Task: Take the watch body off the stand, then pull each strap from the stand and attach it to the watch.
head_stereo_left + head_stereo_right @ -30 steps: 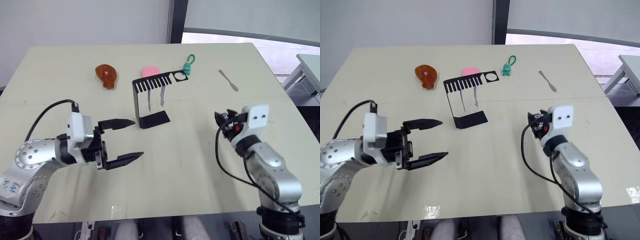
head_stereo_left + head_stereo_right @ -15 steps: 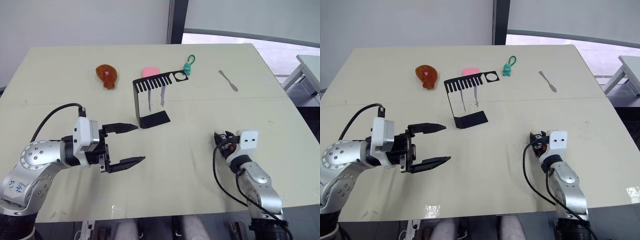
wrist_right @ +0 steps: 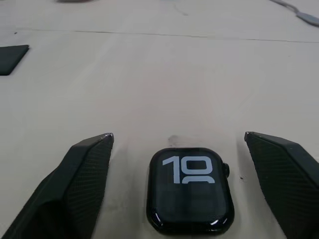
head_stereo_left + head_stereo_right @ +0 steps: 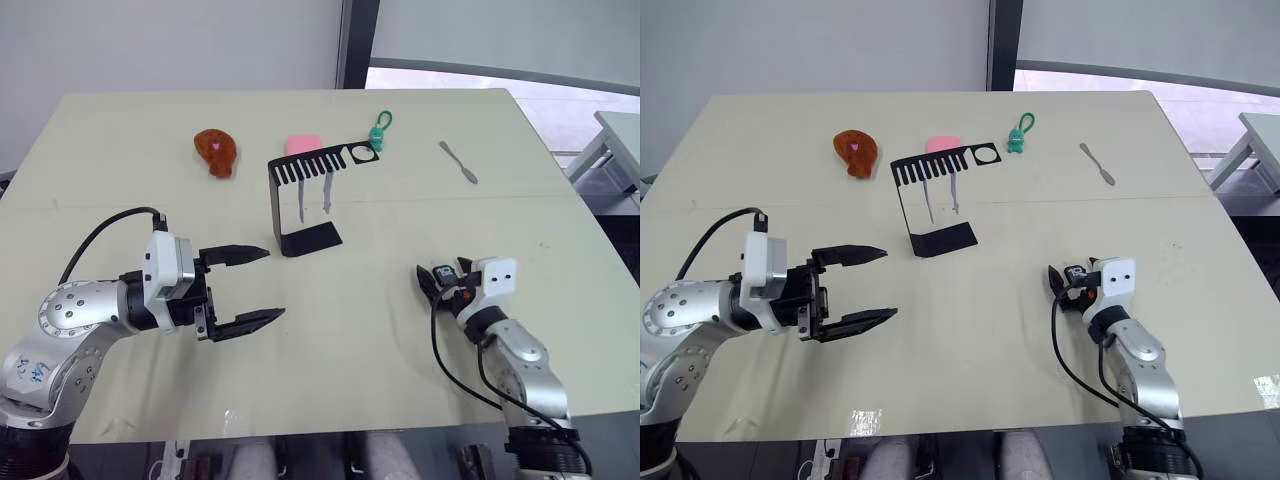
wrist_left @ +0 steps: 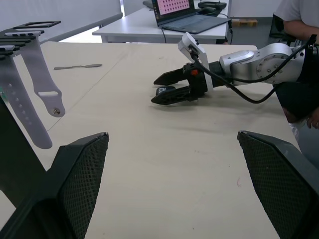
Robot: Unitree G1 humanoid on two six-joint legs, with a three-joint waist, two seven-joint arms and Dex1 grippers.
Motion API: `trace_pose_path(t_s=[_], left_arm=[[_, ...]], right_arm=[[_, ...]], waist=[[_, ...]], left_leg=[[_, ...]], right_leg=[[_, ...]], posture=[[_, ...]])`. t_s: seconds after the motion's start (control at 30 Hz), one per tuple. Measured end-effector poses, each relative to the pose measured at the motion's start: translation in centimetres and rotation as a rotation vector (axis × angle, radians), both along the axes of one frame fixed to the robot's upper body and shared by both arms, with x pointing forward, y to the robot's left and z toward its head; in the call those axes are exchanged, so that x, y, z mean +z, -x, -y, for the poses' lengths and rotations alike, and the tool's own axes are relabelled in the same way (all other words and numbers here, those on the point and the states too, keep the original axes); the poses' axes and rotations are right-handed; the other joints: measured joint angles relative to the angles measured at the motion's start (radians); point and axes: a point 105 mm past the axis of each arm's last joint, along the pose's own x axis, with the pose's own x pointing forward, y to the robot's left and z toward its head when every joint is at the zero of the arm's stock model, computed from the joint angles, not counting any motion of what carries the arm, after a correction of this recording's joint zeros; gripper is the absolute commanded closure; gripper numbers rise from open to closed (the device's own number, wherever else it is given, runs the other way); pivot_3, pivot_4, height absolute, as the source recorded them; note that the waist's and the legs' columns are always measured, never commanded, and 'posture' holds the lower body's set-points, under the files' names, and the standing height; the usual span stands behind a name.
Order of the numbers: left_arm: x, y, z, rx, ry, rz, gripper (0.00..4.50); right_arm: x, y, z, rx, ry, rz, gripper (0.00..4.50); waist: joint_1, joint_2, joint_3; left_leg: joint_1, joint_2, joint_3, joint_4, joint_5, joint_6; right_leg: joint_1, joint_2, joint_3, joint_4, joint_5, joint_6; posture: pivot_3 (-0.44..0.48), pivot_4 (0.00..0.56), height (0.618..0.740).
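Already off the stand (image 4: 300, 205), whose two pale straps (image 4: 312, 196) hang from its comb bar, the watch body (image 3: 190, 188) lies flat on the table (image 4: 400, 330) between the right gripper's (image 3: 190, 164) wide-spread, empty fingers. The left gripper (image 4: 248, 288) hovers open too, holding nothing. Next, I'd grip a strap near its top and slide it straight out of its slot.

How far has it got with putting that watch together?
Done: the watch body is off the stand and lies flat on the table, between the right gripper's open fingers. In hand: nothing; the left gripper hovers open. Left: both straps hang on the stand, neither attached.
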Motion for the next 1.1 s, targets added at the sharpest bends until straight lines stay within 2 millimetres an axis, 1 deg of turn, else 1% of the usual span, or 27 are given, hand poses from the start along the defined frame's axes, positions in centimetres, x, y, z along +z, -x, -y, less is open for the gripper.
trace_pose_path(t_s=[0.1, 0.13, 0.17, 0.2, 0.27, 0.33, 0.4, 0.43, 0.5, 0.53, 0.57, 0.6, 0.7, 0.87, 1.0, 1.1], left_arm=[[-0.4, -0.1, -1.4, 0.062, -0.011, 0.001, 0.00], [-0.5, -0.3, -2.0, 0.088, -0.011, -0.003, 0.00], [-0.9, -0.4, -3.0, 0.137, -0.014, -0.010, 0.00], [-1.3, -0.6, -4.0, 0.178, -0.014, -0.019, 0.00], [-1.7, -0.7, -5.2, 0.238, -0.006, -0.023, 0.00], [-2.2, -0.7, -6.8, 0.324, -0.008, -0.017, 0.00], [-3.2, -0.4, -9.4, 0.448, -0.013, -0.026, 0.00], [-4.0, 0.0, -11.2, 0.536, -0.011, -0.033, 0.00], [-5.6, 1.0, -14.2, 0.680, -0.012, -0.053, 0.00], [-6.4, 1.8, -15.8, 0.756, -0.015, -0.065, 0.00], [-6.9, 2.3, -16.5, 0.794, -0.018, -0.070, 0.00], [-7.3, 2.8, -17.1, 0.825, -0.016, -0.072, 0.00], [-7.8, 3.9, -18.1, 0.892, -0.024, -0.049, 0.00], [-7.8, 4.7, -18.7, 0.950, -0.026, -0.021, 0.00], [-7.1, 4.4, -18.2, 0.956, -0.014, 0.018, 0.00], [-6.5, 3.6, -16.9, 0.929, 0.001, 0.050, 0.00]], right_arm=[[2.6, 1.5, 0.9, 0.098, 0.049, 0.041, 0.02], [3.1, 2.0, 1.3, 0.119, 0.072, 0.048, 0.02], [3.8, 2.8, 1.9, 0.152, 0.103, 0.055, 0.02], [4.1, 3.4, 2.4, 0.172, 0.124, 0.053, 0.02], [4.1, 4.3, 3.2, 0.205, 0.156, 0.042, 0.02], [3.8, 5.5, 4.0, 0.271, 0.247, 0.032, 0.02], [3.4, 6.5, 6.5, 0.255, 0.326, 0.017, 0.02], [3.1, 7.1, 8.4, 0.224, 0.346, 0.006, 0.02], [2.2, 8.1, 11.2, 0.159, 0.366, -0.043, 0.02], [1.7, 8.7, 12.9, 0.108, 0.372, -0.063, 0.02], [1.4, 8.9, 13.8, 0.077, 0.375, -0.073, 0.02], [1.1, 9.1, 14.5, 0.048, 0.382, -0.078, 0.02], [1.0, 8.9, 15.8, -0.016, 0.400, -0.057, 0.02], [0.6, 8.6, 17.1, -0.072, 0.422, -0.041, 0.02], [0.6, 7.7, 16.7, -0.066, 0.417, -0.009, 0.02], [0.8, 6.6, 15.5, -0.027, 0.401, 0.022, 0.02]], waist=[[0.000, 0.001, 0.000], [0.001, 0.001, 0.000], [0.002, 0.001, 0.000], [0.002, 0.000, 0.000], [0.005, 0.000, 0.000], [0.007, 0.000, 0.000], [0.009, 0.000, 0.000], [0.009, 0.000, 0.000], [0.009, -0.002, 0.001], [0.009, -0.003, 0.001], [0.009, -0.003, 0.001], [0.008, -0.003, 0.001], [0.007, -0.003, 0.001], [0.006, -0.003, 0.000], [0.001, -0.003, 0.000], [-0.002, -0.003, 0.000]], left_leg=[[0.000, 0.000, 0.000, 0.000, 0.000, 0.000], [0.001, 0.000, 0.000, 0.000, 0.000, 0.000], [0.001, 0.001, -0.001, 0.000, 0.000, 0.000], [0.001, 0.001, -0.001, 0.000, 0.000, 0.001], [0.001, 0.000, -0.001, 0.001, 0.000, 0.001], [0.001, -0.001, -0.001, 0.000, -0.001, 0.002], [0.002, -0.001, -0.001, 0.001, -0.001, 0.002], [0.005, -0.001, -0.001, 0.001, -0.002, 0.003], [0.014, 0.000, 0.000, -0.001, -0.005, 0.004], [0.016, 0.000, -0.001, -0.001, -0.008, 0.005], [0.016, 0.000, -0.001, -0.001, -0.011, 0.009], [0.017, 0.000, -0.001, -0.001, -0.012, 0.009], [0.017, 0.001, -0.001, -0.001, -0.013, 0.008], [0.017, 0.001, -0.001, 0.000, -0.012, 0.005], [0.018, 0.001, -0.001, 0.000, -0.012, 0.007], [0.019, 0.001, -0.001, 0.000, -0.011, 0.004]], right_leg=[[0.000, 0.000, 0.000, 0.000, 0.000, 0.000], [0.001, 0.000, 0.000, 0.000, 0.000, 0.000], [0.001, 0.000, -0.001, 0.000, 0.000, 0.000], [0.001, 0.000, -0.001, -0.001, 0.000, 0.000], [0.002, 0.000, -0.001, -0.001, 0.000, 0.000], [0.002, -0.001, -0.001, -0.002, 0.000, 0.000], [0.004, -0.001, -0.002, -0.003, 0.000, 0.000], [0.007, -0.001, -0.002, -0.004, 0.000, 0.000], [0.017, -0.001, -0.002, -0.009, 0.000, 0.000], [0.019, -0.001, -0.003, -0.009, 0.000, 0.000], [0.020, -0.002, -0.003, -0.009, 0.000, 0.000], [0.020, -0.003, -0.003, -0.009, 0.000, -0.001], [0.021, -0.003, -0.003, -0.009, 0.000, -0.001], [0.021, -0.003, -0.003, -0.009, -0.001, -0.002], [0.023, -0.003, -0.003, -0.009, 0.000, -0.001], [0.023, -0.003, -0.003, -0.009, 0.000, -0.001]], posture=[[0.000, 0.150, 0.740], [0.000, 0.150, 0.740], [0.000, 0.150, 0.740], [0.000, 0.150, 0.740], [0.000, 0.150, 0.740], [0.000, 0.150, 0.740], [0.000, 0.150, 0.740], [0.000, 0.150, 0.740], [0.000, 0.150, 0.740], [0.000, 0.150, 0.740], [0.000, 0.150, 0.740], [0.000, 0.150, 0.740], [0.000, 0.150, 0.740], [0.000, 0.150, 0.740], [0.000, 0.150, 0.740], [0.000, 0.150, 0.740]])
